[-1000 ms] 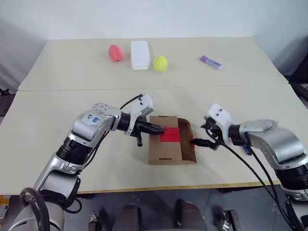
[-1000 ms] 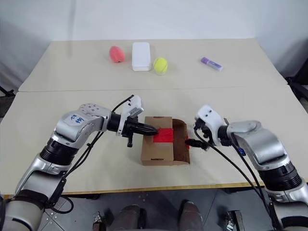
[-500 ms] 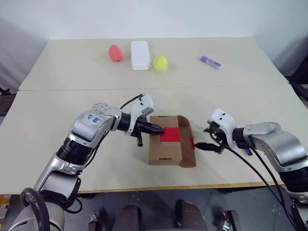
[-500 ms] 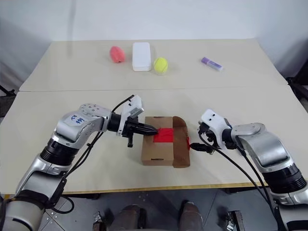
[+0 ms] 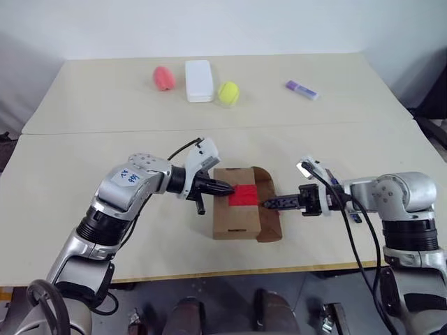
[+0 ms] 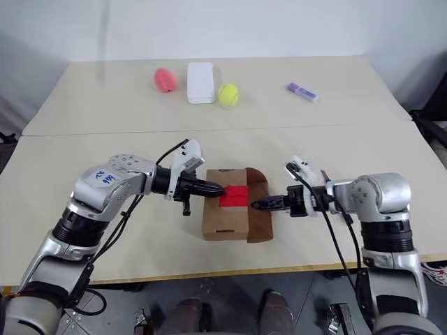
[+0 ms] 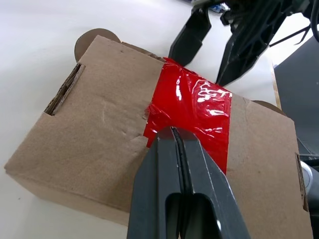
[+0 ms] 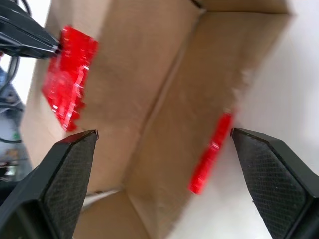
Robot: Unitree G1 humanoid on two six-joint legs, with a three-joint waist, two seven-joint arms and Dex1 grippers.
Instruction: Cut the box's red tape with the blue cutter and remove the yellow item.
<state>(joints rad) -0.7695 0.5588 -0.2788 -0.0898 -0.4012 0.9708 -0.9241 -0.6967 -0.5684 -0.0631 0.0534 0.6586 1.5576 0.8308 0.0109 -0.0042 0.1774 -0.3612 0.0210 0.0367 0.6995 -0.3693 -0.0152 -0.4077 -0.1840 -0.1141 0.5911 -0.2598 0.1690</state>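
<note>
We see the box [image 5: 241, 202] on the surface [image 5: 84, 188] (front middle); left fingers [image 7: 179, 164] pressed together on its red tape [image 7: 192, 112], right fingers [image 8: 65, 174] spread wide at its open flap.

Brown cardboard box [image 5: 235, 209] on table, red tape [image 5: 245, 195] across top, side flap open

Pink egg [image 5: 164, 77], white case [image 5: 199, 79], tennis ball [image 5: 228, 91] (clustered); purple marker [image 5: 302, 89] apart.

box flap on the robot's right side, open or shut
Open: the box has its right flap folded outward, and the red tape ends at the flap seam.
</note>
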